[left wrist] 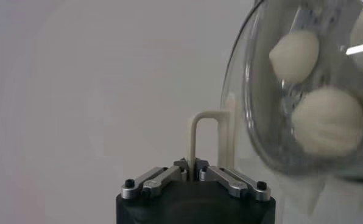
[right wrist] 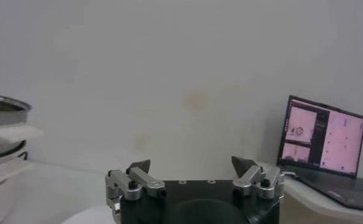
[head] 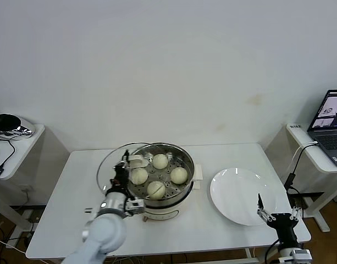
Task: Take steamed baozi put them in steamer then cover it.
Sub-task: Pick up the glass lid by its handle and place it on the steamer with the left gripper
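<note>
The steamer (head: 186, 187) stands at the table's middle with four steamed baozi (head: 160, 160) on its perforated tray. My left gripper (head: 124, 166) is shut on the cream-white handle (head: 136, 160) of the glass cover (head: 109, 168), which it holds tilted over the steamer's left rim, partly overlapping the pot. In the left wrist view the jaws (left wrist: 190, 165) pinch the handle (left wrist: 195, 137), and three baozi (left wrist: 327, 122) show through the cover's glass (left wrist: 254, 91). My right gripper (head: 265, 212) (right wrist: 190, 164) is open and empty at the table's front right.
An empty white plate (head: 242, 195) lies to the right of the steamer, just beside my right gripper. A laptop (head: 329, 126) (right wrist: 321, 143) sits on a side table at the right. A dark shiny object (head: 9, 125) sits on a side table at the left.
</note>
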Tool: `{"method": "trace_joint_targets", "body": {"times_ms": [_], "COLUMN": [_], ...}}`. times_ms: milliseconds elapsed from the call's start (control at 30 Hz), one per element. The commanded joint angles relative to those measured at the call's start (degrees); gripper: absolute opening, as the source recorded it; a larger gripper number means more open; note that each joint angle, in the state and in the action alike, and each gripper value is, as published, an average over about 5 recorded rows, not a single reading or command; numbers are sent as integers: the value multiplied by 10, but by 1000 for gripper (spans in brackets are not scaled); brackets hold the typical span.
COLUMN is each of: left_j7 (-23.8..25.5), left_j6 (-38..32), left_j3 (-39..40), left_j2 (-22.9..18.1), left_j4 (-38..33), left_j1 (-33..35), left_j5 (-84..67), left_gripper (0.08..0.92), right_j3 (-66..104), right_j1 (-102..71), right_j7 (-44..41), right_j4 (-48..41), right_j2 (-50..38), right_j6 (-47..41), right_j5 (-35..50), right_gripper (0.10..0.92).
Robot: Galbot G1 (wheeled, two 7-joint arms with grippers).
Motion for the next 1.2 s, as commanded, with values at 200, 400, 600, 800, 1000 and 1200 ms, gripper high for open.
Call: {"method": "trace_joint_targets", "body": {"times_ms": [200, 400, 600, 800, 1000, 1200], "left_j7": [29, 25, 20, 13, 12, 12], "left_j6": [13, 7, 2, -4, -5, -7], "left_j3": [84, 89, 87, 81, 81, 82], "left_j2": [-89, -99, -103, -108, -111, -115], "left_j4": [69, 81, 90, 101, 104, 98], "left_j1": [-72, -70, -62, -64, -63, -54], "left_j5": [82, 90, 93, 96, 95, 95], "left_gripper": [142, 142, 142, 142, 142, 142], "right_j3": [-6, -6, -6, -5, -5, -5], "right_j1": [-4, -5, -5, -6, -6, -6], "right_j7": [1, 1, 0, 0, -1, -1], "right_j4": [-5, -6, -9, -10, -12, -14], "right_j2": [6, 5, 3, 2, 1, 0], "right_j6": [4, 5, 6, 8, 9, 10], "right_j5": [-19, -19, -18, -18, -18, -18], "right_gripper": [823, 823, 823, 823, 823, 823]}}
